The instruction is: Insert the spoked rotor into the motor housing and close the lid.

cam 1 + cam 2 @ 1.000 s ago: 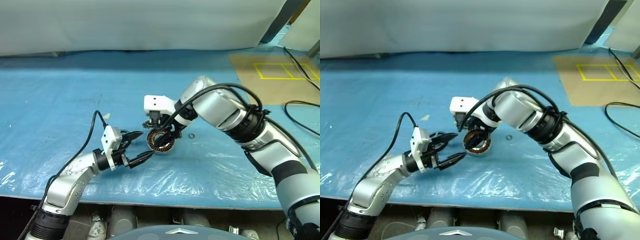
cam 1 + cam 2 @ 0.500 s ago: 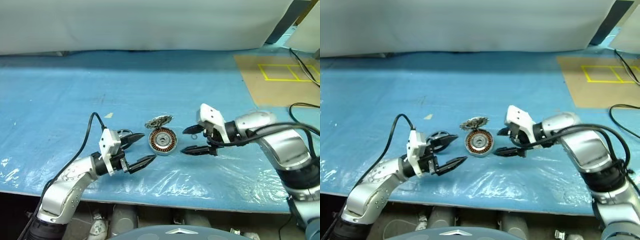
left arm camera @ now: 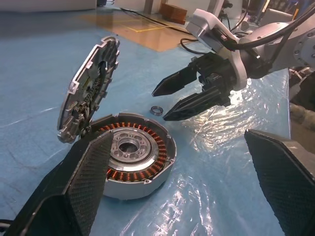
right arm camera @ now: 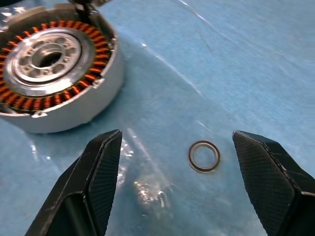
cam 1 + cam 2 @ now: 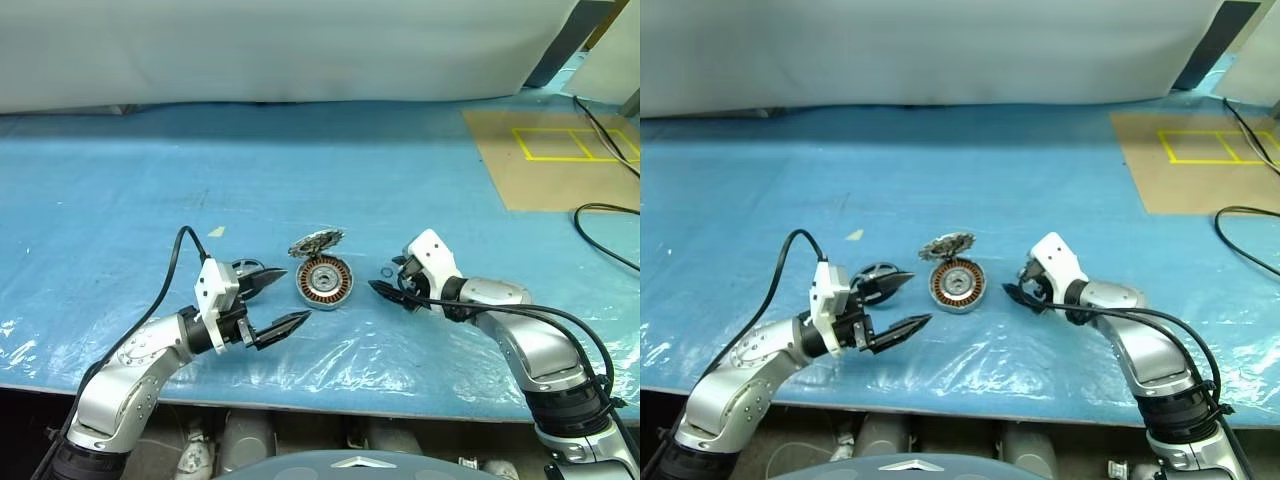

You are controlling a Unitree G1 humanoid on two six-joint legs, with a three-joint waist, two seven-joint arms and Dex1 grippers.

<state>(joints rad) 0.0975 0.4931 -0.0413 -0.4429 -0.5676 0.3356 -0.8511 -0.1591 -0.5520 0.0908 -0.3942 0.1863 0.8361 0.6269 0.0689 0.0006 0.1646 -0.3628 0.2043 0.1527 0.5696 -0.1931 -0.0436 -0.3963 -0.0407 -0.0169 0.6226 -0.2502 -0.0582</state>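
Observation:
The motor housing (image 5: 325, 283), a grey cup with copper windings, sits mid-table. Its lid (image 5: 317, 241) stands open, hinged at the far edge, ridged face toward me. The spoked rotor (image 5: 872, 272) lies on the table left of the housing, partly hidden behind one finger of my left gripper. My left gripper (image 5: 278, 298) hovers open just left of the housing and points at it, with nothing between its fingers. My right gripper (image 5: 386, 291) is open and low over the table just right of the housing, holding nothing. In the left wrist view the housing (image 3: 130, 152) and lid (image 3: 88, 88) face the right gripper (image 3: 174, 101).
A tiny dark ring (image 4: 204, 156) lies on the table between my right gripper's spread fingers. Crinkled clear film (image 5: 400, 350) covers the blue table's front. A brown board with yellow tape (image 5: 560, 150) and black cables (image 5: 610, 215) sit at the far right.
My right arm has swung away from the housing, to the right and down toward the table. The lid, earlier hidden under that gripper, now shows standing open. The left gripper stayed put.

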